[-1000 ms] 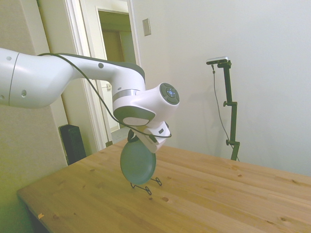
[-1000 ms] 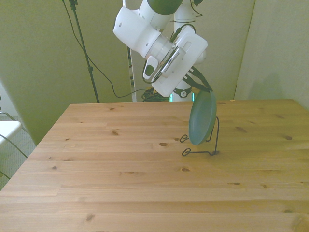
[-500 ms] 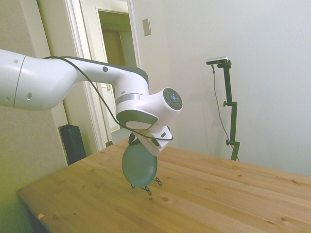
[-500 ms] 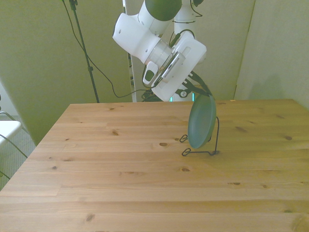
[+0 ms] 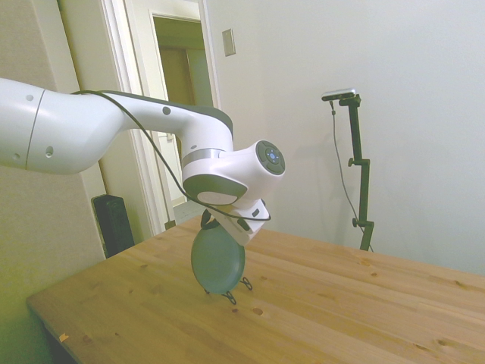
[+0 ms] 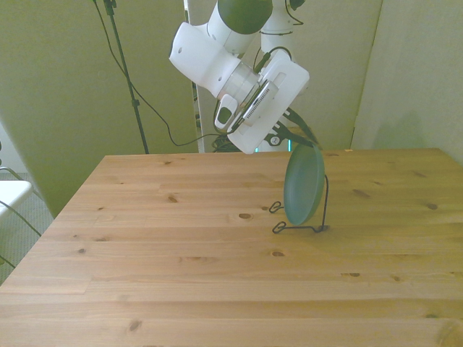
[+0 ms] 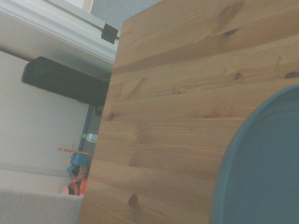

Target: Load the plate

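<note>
The dull teal-green plate (image 5: 217, 262) (image 6: 304, 186) stands on edge, nearly upright. Its lower rim is down in a thin black wire rack (image 5: 231, 293) (image 6: 320, 217) on the wooden table (image 6: 181, 253). My gripper (image 5: 209, 221) (image 6: 302, 142) reaches down at a slant from the white wrist and is shut on the plate's top rim. In the wrist view the plate (image 7: 261, 172) fills one corner, close and blurred, over the table boards (image 7: 177, 93).
The rack stands near the table's far side, right of the middle in the front view. A black speaker box (image 5: 114, 224) (image 7: 65, 81) sits on the floor beyond the table edge, by a doorway (image 5: 178, 91).
The arm has carried the plate a little lower and further into the wire rack. The gripper has stayed shut on the top rim.
</note>
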{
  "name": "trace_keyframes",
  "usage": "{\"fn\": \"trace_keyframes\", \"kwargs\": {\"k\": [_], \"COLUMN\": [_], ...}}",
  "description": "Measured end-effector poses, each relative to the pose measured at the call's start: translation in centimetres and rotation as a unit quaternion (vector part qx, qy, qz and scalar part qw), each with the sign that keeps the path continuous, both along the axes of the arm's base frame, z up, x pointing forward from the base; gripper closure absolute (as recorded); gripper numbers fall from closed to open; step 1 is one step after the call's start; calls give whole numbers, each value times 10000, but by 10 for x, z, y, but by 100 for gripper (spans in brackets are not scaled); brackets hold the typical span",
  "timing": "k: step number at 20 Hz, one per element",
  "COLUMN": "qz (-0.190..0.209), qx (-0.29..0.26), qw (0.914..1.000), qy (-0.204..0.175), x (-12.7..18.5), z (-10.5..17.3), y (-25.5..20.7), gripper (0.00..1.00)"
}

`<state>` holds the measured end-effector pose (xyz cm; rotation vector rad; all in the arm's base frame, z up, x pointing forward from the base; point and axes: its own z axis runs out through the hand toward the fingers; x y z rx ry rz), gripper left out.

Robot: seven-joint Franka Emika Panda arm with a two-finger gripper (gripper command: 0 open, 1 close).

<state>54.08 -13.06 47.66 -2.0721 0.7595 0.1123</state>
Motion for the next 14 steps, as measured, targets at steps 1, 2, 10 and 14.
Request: {"fn": "trace_keyframes", "kwargs": {"k": [1, 2, 10, 14], "qz": [4, 6, 11, 7], "qx": [-1, -2, -23, -456], "qw": [10000, 10000, 10000, 9989], "qy": [-5, -8, -8, 145], "x": [0, 0, 0, -3], "z": [0, 0, 1, 17], "y": [0, 0, 0, -4], "gripper": [0, 0, 0, 0]}}
